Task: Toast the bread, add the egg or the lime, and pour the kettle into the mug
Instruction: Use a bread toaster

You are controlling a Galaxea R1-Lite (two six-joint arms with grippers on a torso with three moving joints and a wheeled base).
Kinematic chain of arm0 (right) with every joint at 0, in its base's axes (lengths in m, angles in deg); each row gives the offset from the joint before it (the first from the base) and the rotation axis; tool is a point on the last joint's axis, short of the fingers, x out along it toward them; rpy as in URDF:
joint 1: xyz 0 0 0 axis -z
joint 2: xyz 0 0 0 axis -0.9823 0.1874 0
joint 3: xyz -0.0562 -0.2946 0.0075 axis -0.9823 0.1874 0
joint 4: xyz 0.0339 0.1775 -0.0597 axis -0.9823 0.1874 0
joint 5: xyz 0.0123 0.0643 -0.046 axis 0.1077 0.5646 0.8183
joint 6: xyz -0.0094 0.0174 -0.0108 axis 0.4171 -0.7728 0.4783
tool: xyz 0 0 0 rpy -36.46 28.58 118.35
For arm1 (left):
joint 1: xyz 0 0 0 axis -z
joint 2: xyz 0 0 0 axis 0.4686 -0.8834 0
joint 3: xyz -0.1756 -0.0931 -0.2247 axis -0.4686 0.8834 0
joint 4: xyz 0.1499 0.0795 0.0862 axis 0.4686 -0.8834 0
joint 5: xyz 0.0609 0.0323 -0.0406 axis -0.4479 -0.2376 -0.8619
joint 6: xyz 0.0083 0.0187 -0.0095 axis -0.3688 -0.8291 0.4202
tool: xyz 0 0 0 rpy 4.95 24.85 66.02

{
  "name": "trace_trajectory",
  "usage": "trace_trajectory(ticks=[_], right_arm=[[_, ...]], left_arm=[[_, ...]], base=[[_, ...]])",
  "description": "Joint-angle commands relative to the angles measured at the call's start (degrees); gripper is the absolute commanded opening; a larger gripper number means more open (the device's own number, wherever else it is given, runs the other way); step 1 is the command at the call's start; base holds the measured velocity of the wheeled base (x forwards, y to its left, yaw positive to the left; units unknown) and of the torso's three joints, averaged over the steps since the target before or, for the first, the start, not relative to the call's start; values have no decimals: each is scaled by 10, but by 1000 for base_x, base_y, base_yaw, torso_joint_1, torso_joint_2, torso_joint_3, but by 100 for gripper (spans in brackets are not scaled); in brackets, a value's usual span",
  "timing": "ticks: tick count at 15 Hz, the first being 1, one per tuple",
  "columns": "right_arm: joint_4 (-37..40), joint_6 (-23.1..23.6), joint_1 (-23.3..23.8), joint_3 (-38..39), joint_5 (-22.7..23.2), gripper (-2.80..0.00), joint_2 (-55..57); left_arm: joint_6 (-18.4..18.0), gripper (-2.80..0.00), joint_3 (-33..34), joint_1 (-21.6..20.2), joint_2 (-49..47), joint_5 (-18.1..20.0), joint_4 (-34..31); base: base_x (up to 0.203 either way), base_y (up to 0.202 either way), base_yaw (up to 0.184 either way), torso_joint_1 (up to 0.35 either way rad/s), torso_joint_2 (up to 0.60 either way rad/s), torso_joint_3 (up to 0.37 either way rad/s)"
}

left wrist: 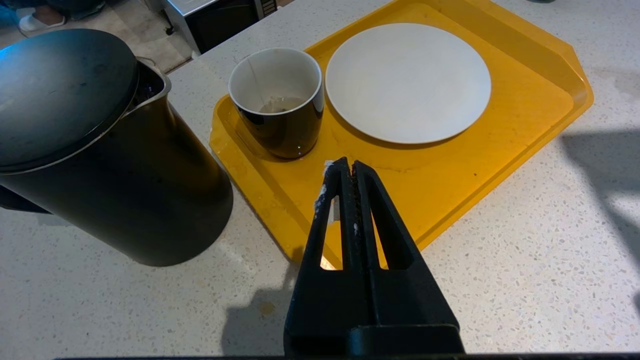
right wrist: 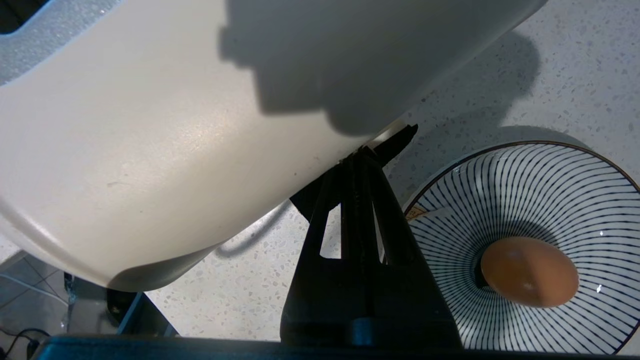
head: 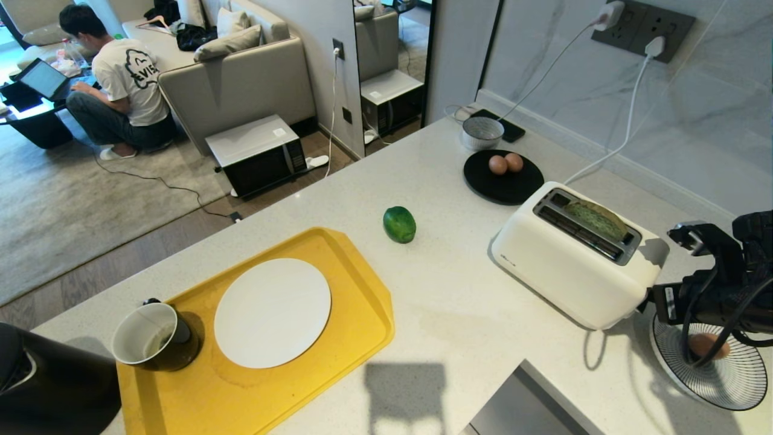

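Observation:
The bread (head: 595,219) stands in a slot of the white toaster (head: 567,266). My right gripper (right wrist: 357,156) is shut and empty, its tips against the toaster's (right wrist: 165,125) end by a black lever (right wrist: 397,141); its arm (head: 718,290) shows at the right. The lime (head: 399,224) lies on the counter. Two eggs (head: 505,163) rest on a black plate (head: 483,184), and one egg (right wrist: 529,271) sits in a striped bowl (right wrist: 560,185). The mug (left wrist: 276,102) stands on the yellow tray (left wrist: 450,175), beside the black kettle (left wrist: 100,160). My left gripper (left wrist: 350,164) hovers shut over the tray.
A white plate (head: 273,312) lies on the tray (head: 362,290). A grey-white bowl (head: 482,132) and power cables (head: 628,121) are at the back by the wall. A person (head: 124,78) sits on the floor beyond the counter, near a microwave (head: 256,154).

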Motion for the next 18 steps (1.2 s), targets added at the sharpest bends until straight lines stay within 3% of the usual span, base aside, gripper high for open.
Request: trace_trajectory(ticks=[1, 18], right_arm=[[-2, 2, 0, -2, 1, -280, 1], [-1, 2, 0, -5, 1, -280, -3]], left_arm=[[0, -280, 0, 0, 0, 0, 0], [0, -280, 0, 0, 0, 0, 0]], base=[[0, 0, 0, 0, 0, 0], [0, 0, 0, 0, 0, 0]])
